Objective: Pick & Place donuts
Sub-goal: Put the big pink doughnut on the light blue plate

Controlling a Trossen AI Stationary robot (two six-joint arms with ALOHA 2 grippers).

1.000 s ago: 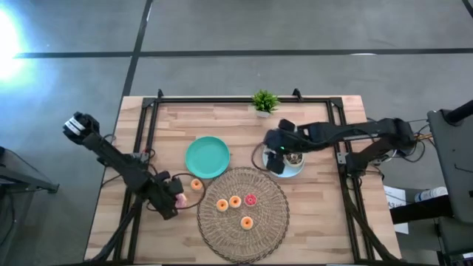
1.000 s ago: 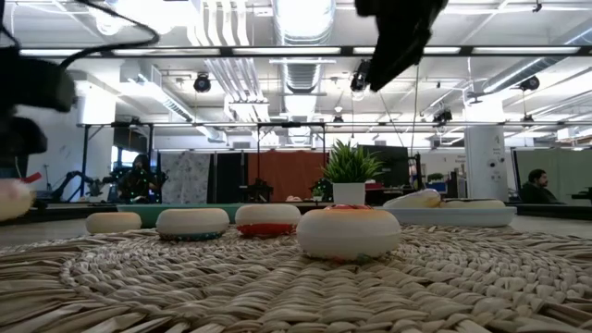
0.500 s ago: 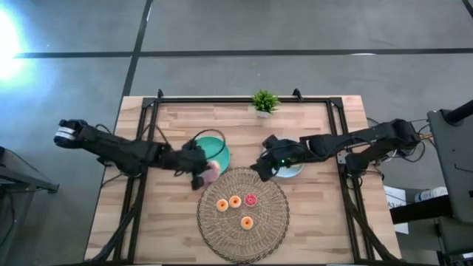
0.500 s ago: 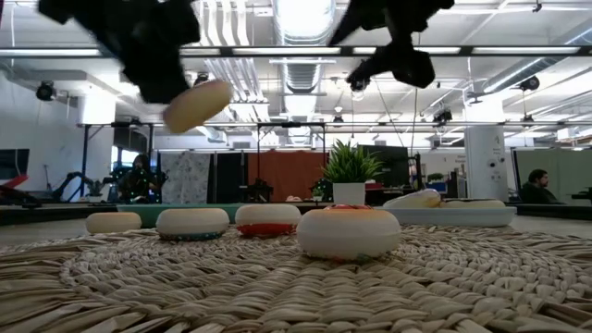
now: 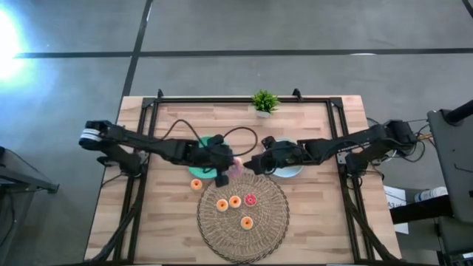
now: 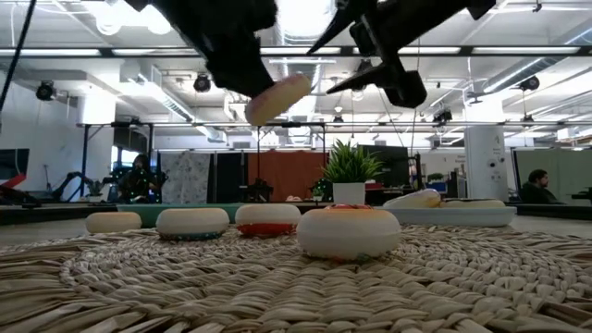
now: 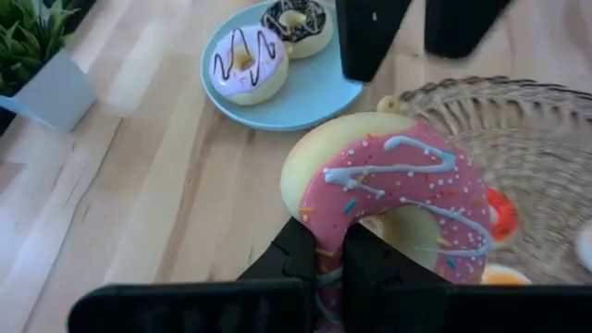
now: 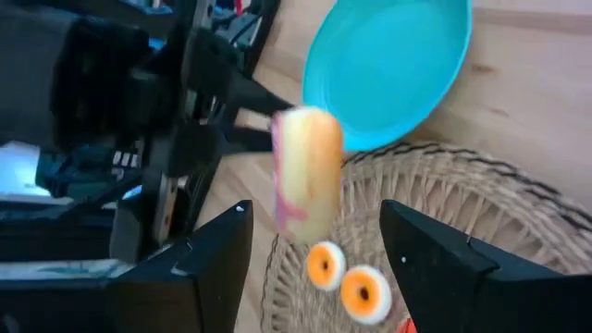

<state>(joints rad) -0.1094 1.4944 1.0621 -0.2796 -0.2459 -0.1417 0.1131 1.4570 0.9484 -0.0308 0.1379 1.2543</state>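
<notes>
My left gripper (image 5: 225, 167) hangs over the mat's far edge, shut on a pink-frosted donut (image 5: 235, 168) (image 7: 398, 217). That donut also shows in the low view (image 6: 277, 97) and edge-on in the right wrist view (image 8: 309, 171). My right gripper (image 5: 255, 164) (image 8: 314, 209) is open just right of this donut, pointing at it without touching. The light-blue plate (image 7: 305, 92) carries a pale-frosted donut (image 7: 245, 65) and a chocolate one (image 7: 296, 18). Several tiny orange and red donuts (image 5: 235, 201) lie on the wicker mat (image 5: 244, 233). One orange donut (image 5: 196, 185) sits on the table. My left gripper pinches the pink-frosted donut by the part of its ring nearest the wrist (image 7: 333, 236), between the two fingers (image 7: 294, 252). The fingers slant down from the table's left. The donut is lifted clear above the mat's far edge and sits tilted.
A teal plate (image 5: 201, 146) lies partly under my left arm. A small potted plant (image 5: 264, 102) stands at the table's far edge. A black frame (image 5: 148, 125) runs along the table's sides. People and equipment show in the room behind.
My left gripper has carried the pink-frosted donut up from the table's near left and rightward to the mat's far edge. My right gripper has moved left from over the light-blue plate toward the donut.
</notes>
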